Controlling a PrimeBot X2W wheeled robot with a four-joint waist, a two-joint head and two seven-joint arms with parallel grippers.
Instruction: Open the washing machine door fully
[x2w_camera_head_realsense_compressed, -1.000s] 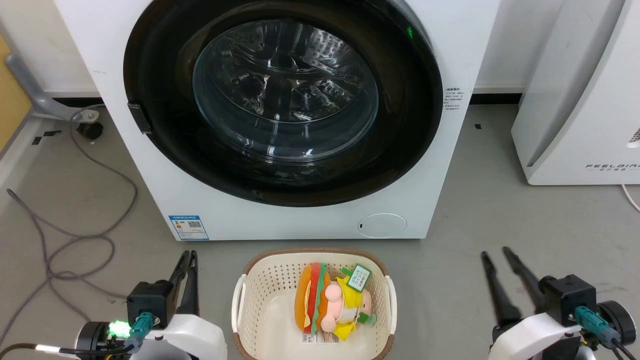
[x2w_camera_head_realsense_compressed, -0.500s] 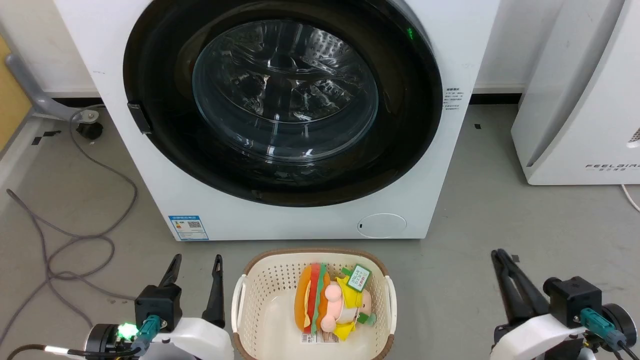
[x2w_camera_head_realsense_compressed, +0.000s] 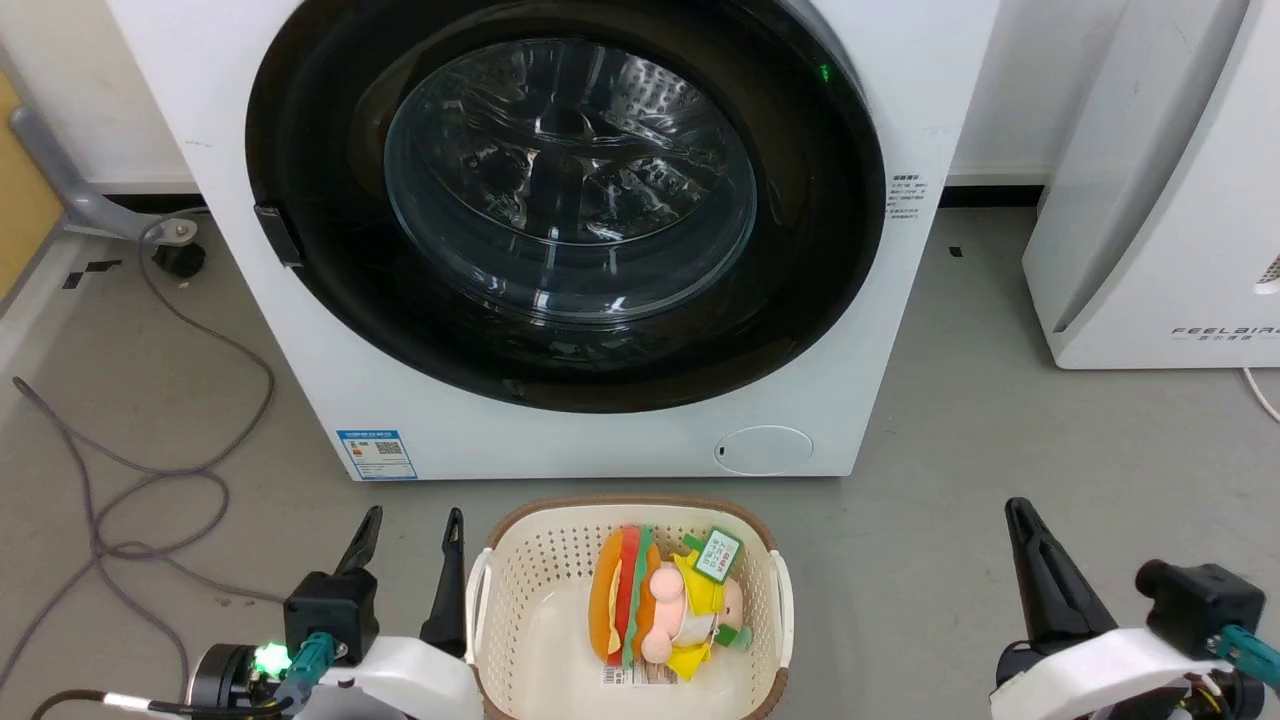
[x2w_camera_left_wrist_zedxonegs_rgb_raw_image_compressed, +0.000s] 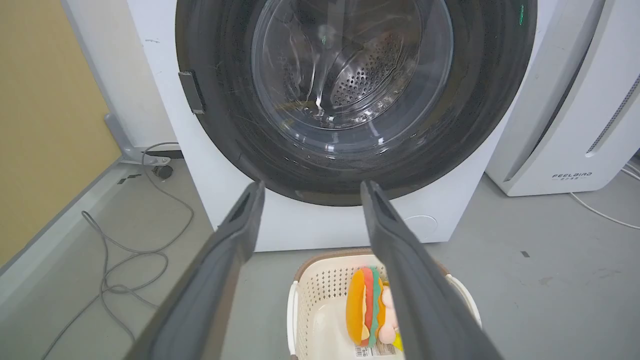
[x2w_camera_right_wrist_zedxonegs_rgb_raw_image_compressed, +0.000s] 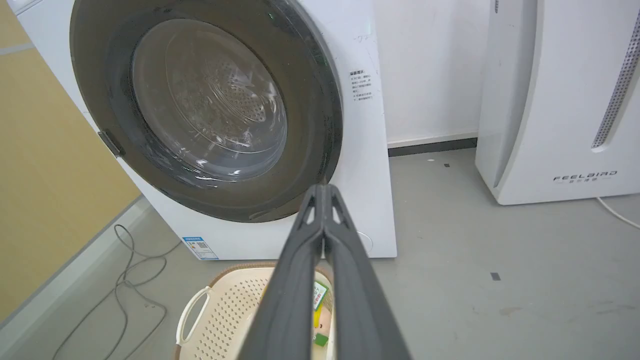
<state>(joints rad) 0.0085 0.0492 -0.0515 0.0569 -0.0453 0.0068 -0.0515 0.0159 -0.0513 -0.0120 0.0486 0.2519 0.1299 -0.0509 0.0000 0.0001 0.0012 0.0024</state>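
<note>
Washing machine door is closed, flush on the front. Nearest, the left gripper is spread wide and the right gripper pinched together, empty. Between them a basket of plush toys sits just before the washing machine.

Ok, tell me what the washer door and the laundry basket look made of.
Washing machine door: rim likely glossy black plastic, judging by its reflections; centre clear glass or plastic, since the perforated drum shows through. Basket: matte cream plastic, probably, with moulded holes and a brown rim.
</note>
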